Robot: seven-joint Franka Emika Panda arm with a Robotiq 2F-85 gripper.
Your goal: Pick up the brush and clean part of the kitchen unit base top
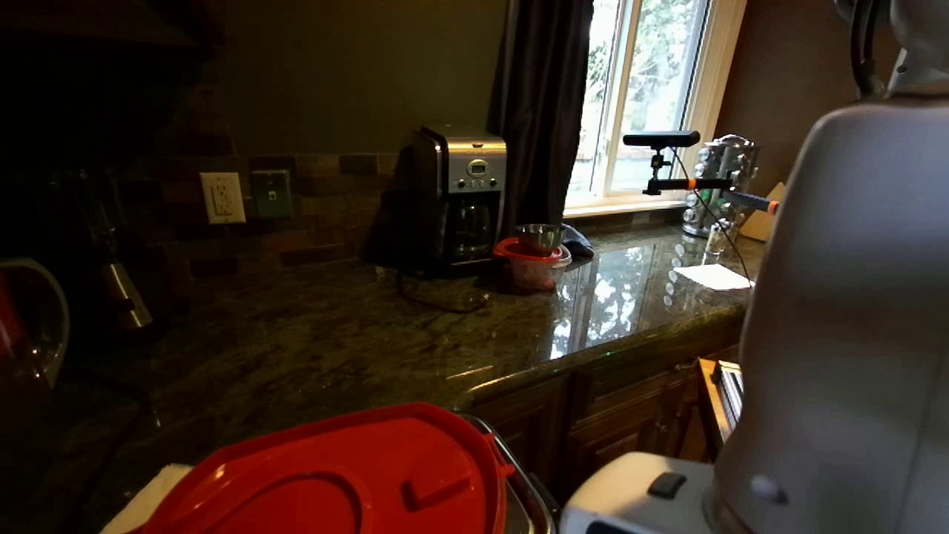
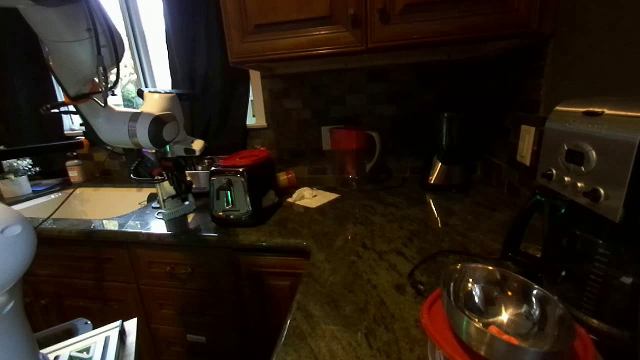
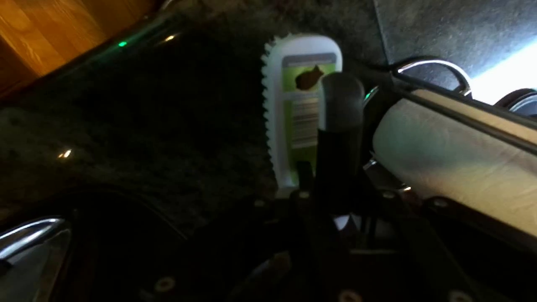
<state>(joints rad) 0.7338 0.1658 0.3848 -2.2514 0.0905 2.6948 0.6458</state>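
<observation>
One pale brush (image 3: 295, 109) is sitting at the gripper's fingers near the front edge of the dark, glossy surface (image 2: 350, 265), between the sink (image 2: 100, 202) and the toaster (image 2: 232, 200); whether its bristles (image 2: 176, 212) are touching that surface or hanging slightly clear of it, I cannot tell. In the wrist view its long, rounded back is facing the camera, with a green label (image 3: 304, 96) running down the middle and a row of bristles poking out along one side. Of the fingers (image 3: 342, 105), what seems a grey tip is overlapping the back's other long side, but the gripper's dark frame is hiding the rest, so I cannot tell whether they are spread, pressed together or pinching the brush. By the look of it, the body is going to be handling as light, stiff plastic, hard to damage, with springy bristles giving underneath. The printed label is looking slippery, and a hold at one end would be letting the brush twist once scrubbing is dragging at it. The better hold is probably going across the narrow width at mid-length, clear of the bristles, which should be lying level. On so polished a surface the brush is likely to be sliding easily, so a firm grip with modest downward push is seeming wiser.
</observation>
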